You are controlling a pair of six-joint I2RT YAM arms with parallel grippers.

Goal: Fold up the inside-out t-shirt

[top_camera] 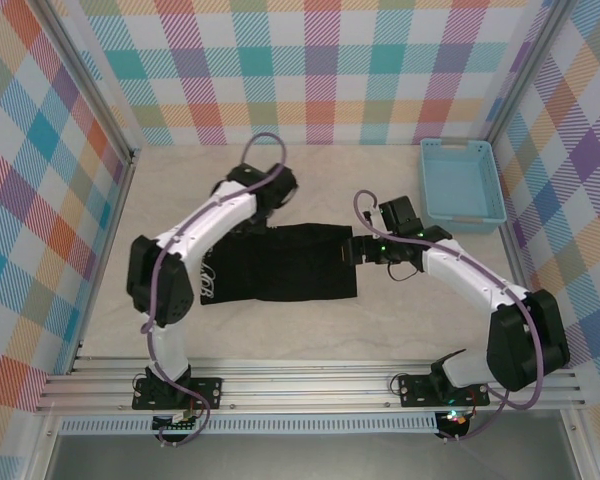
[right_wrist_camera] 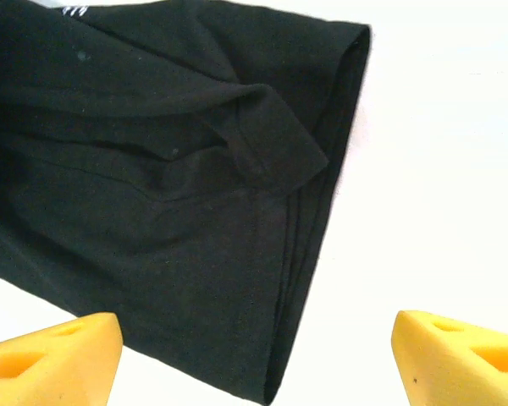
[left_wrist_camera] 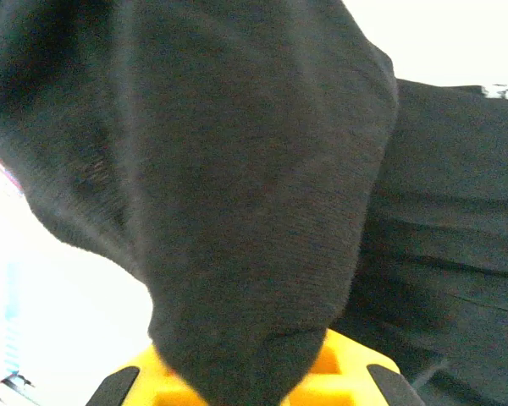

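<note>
Pinching the t-shirt (top_camera: 290, 262) at 12 o'clock, our left gripper (left_wrist_camera: 254, 381) is clamped. Our right gripper (right_wrist_camera: 256, 351) gapes at 3 o'clock.

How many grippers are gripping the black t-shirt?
1: the left gripper, shut on the t-shirt at its far edge. The right gripper is open over its right edge.

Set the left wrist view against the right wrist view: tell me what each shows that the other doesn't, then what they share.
Left wrist: the left gripper shut on a bunched-up fold of the t-shirt, with the cloth hanging close before the camera. Right wrist: the right gripper open and holding nothing, above the t-shirt's flat, layered edge, with bare table beside it. Shared: black cloth, yellow fingers, pale table.
</note>
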